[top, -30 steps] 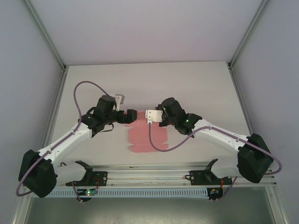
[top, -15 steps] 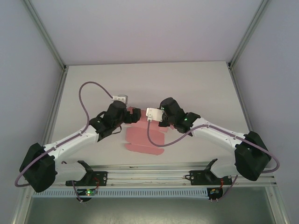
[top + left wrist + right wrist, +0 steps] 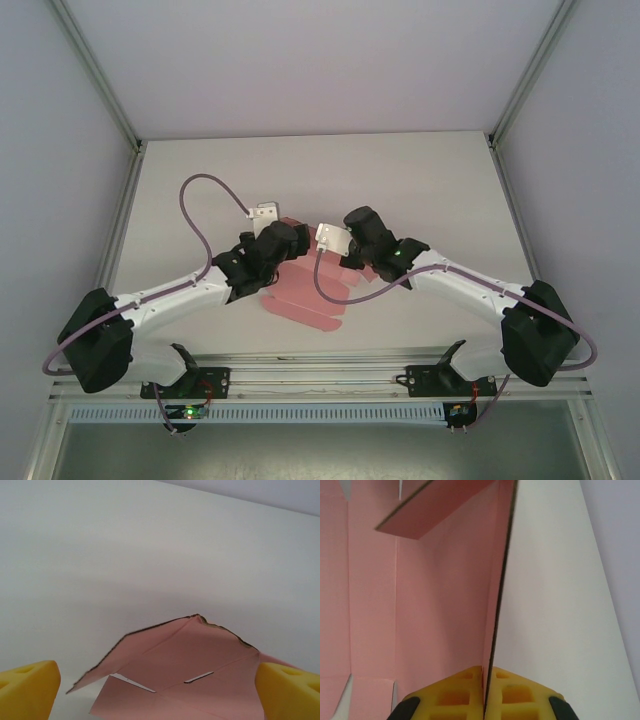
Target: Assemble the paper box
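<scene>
Paper box (image 3: 305, 305) is a partly folded pink sheet, flat part on the counter (image 3: 430, 180) just beyond the arm bases, centre. Right claw (image 3: 485, 692) is clamped on the edge of an upright side panel between yellow pads. Left claw (image 3: 159, 692) is spread wide, pads either side of a raised flap, contact unclear.

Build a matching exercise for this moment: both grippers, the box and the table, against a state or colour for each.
Things:
1. left gripper
2. right gripper
3. paper box
4. table

States or colours:
A. off-white
B. shut on the paper box
C. open wide
D. pink, partly folded up

Pairs: 1-C, 2-B, 3-D, 4-A
</scene>
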Motion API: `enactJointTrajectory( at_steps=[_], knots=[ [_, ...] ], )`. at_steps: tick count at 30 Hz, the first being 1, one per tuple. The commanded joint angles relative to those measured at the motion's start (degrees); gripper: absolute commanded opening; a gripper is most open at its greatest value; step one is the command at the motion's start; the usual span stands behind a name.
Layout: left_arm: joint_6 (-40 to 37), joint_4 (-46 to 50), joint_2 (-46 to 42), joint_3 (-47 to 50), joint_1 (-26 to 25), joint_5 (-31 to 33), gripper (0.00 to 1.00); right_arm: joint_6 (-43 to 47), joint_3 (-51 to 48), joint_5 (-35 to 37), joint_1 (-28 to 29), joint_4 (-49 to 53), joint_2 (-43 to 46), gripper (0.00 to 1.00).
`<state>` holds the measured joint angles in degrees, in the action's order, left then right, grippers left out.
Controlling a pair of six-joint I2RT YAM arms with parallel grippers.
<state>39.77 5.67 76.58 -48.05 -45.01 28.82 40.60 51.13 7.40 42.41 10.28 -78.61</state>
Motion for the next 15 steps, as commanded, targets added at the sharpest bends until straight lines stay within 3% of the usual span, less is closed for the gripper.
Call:
enactJointTrajectory(
  at_steps=[1, 7, 15],
  knots=[
    [-3.84, 3.76, -2.31, -0.56, -0.71, -0.72, 1.00, 0.86, 3.15, -6.43, 0.16, -2.96, 0.34, 0.03],
    [-7.54, 1.53, -14.88, 8.87, 1.78, -7.15, 1.00, 0.61, 2.86, -9.34, -3.24, -1.34, 1.82, 0.03],
    [-6.63, -3.56, -24.27, 18.96, 19.58, -34.73, 1.00, -0.52, 0.47, -15.53, -6.21, -0.86, 5.38, 0.03]
  ],
)
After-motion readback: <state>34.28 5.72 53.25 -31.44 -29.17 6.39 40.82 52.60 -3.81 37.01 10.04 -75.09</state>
